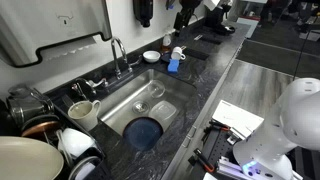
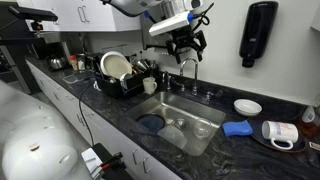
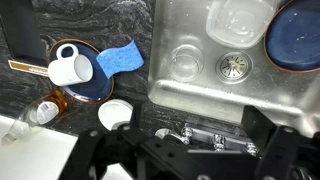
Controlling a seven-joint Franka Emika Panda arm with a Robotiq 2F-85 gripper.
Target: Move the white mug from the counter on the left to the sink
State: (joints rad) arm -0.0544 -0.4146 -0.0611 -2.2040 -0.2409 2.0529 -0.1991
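The white mug [image 1: 84, 112] stands upright on the dark speckled counter [image 1: 205, 85] between the dish rack and the sink [image 1: 150, 100]. It also shows in an exterior view [image 2: 150, 86] beside the rack. It is out of the wrist view. My gripper [image 2: 187, 44] hangs open and empty high above the faucet [image 2: 184, 72], well away from the mug. In the wrist view its dark fingers [image 3: 185, 142] frame the faucet base, with the sink [image 3: 200, 40] beyond.
A second white mug [image 3: 68, 68] lies on a dark blue plate by a blue sponge [image 3: 122, 58] and a small white dish [image 3: 115, 113] on the opposite side of the sink. A blue bowl [image 3: 295, 35], glass and clear tub sit in the sink. Dish rack [image 2: 120, 75] holds dishes.
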